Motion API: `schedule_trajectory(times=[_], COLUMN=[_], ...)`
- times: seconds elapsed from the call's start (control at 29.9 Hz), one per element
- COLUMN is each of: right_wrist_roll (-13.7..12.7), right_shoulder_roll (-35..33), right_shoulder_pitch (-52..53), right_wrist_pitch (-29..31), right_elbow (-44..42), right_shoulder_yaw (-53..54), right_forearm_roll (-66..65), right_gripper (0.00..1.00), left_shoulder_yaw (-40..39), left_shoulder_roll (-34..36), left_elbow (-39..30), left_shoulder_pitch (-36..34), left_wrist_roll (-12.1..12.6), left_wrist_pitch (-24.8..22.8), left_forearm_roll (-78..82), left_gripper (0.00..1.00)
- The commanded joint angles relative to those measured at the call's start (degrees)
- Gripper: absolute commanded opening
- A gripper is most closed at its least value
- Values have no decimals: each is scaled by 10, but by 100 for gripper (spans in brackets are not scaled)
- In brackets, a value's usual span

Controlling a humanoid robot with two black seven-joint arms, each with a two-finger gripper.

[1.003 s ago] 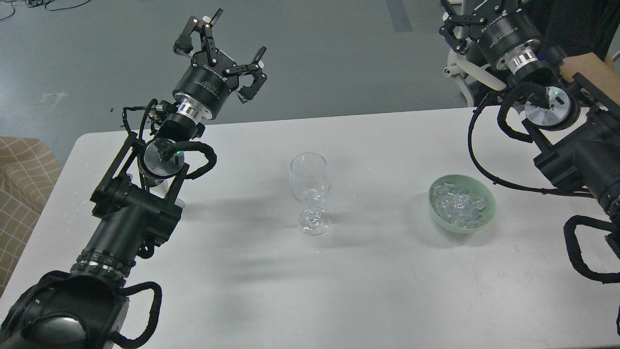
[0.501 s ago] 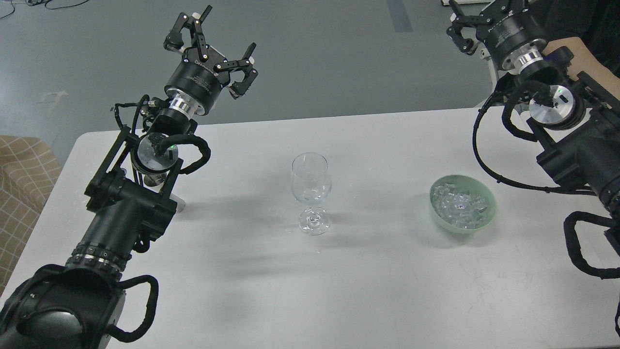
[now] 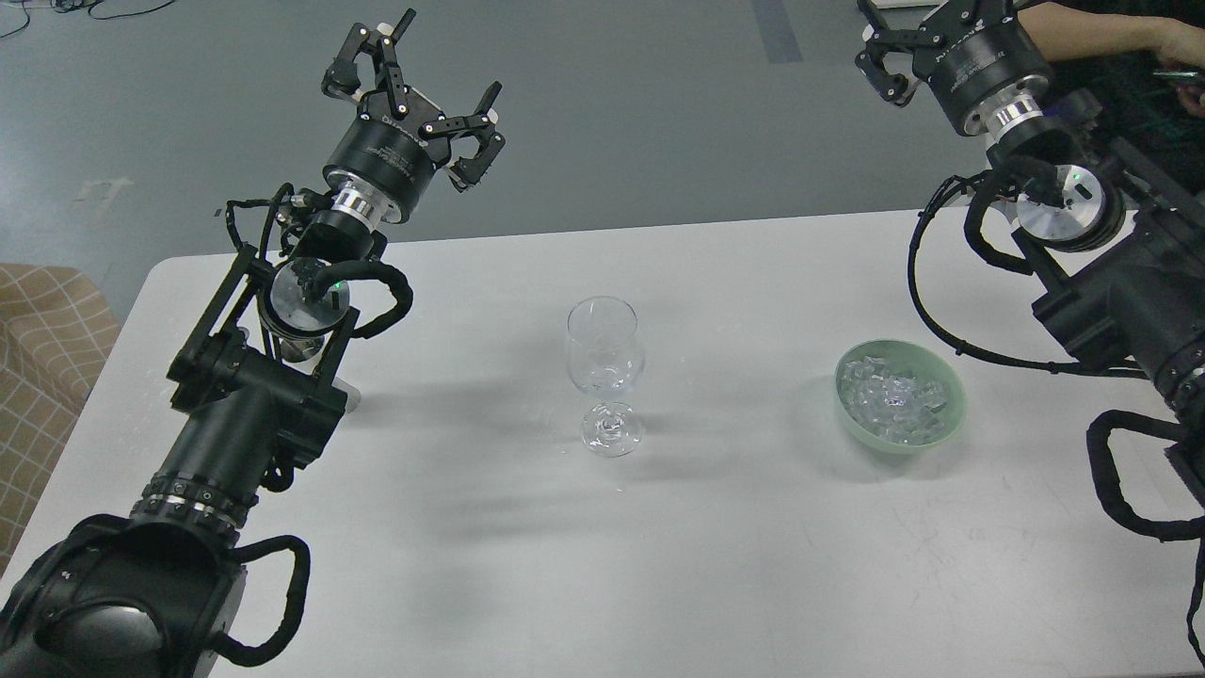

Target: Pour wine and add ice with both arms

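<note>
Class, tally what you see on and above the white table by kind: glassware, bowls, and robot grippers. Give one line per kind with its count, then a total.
Wine glasses: 1, the empty wine glass
Bowls: 1, the green bowl holding ice
Robot grippers: 2, the left gripper and the right gripper, which is partly out of frame
Total: 4

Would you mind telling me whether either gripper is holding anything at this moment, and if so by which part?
The left gripper is open and holds nothing. The right gripper is cut off by the frame's top edge, but it is also open and holds nothing.
</note>
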Motion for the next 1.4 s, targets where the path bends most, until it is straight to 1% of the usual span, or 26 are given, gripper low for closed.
schedule_trajectory(times=[0.0,0.07,0.13,0.2,0.4,0.67,0.84,1.04,1.14,1.17,1.2,1.24,1.27,1.3,1.37], right_wrist_roll=[1,0,-1,-1,0,0,-1,0,-1,0,-1,-1,-1,-1,-1], right_shoulder_roll=[0,-1,0,0,4,7,7,7,7,7,7,7,7,7,7], right_shoulder_pitch=[-1,-2,-3,-4,-1,-1,-3,0,0,-1,-1,-1,0,0,0], right_wrist_pitch=[0,0,0,0,0,0,0,0,0,0,0,0,0,0,0], right_elbow=[0,2,3,3,3,3,4,4,4,4,4,4,4,4,4], right_shoulder_yaw=[0,-1,-2,-3,-4,-4,-4,-4,-4,-4,-4,-4,-4,-4,-4], right_forearm_roll=[0,0,0,0,0,-1,-20,-31,-31,-31,-32,-32,-32,-32,-32], right_gripper=[100,100,100,100,100,100,100,100,100,100,100,100,100,100,100], left_shoulder_yaw=[-1,-3,-7,-7,-7,-10,-9,-10,-11,-11,-11,-11,-11,-11,-15], left_shoulder_roll=[2,2,3,4,9,21,34,49,73,87,103,103,121,132,179], left_elbow=[-1,-6,-10,-10,-24,-60,-62,-62,-64,-69,-82,-83,-102,-112,-160], left_shoulder_pitch=[0,1,1,1,4,31,32,33,45,55,64,64,76,85,130], left_wrist_roll=[3,8,23,27,28,33,48,49,50,55,65,65,76,79,82], left_wrist_pitch=[0,0,-1,-2,-2,9,29,29,29,29,31,31,34,36,56], left_forearm_roll=[0,0,0,0,-1,-14,-20,-28,-45,-60,-76,-76,-94,-104,-143], left_gripper=[98,98,98,98,97,97,97,97,97,97,97,97,97,97,97])
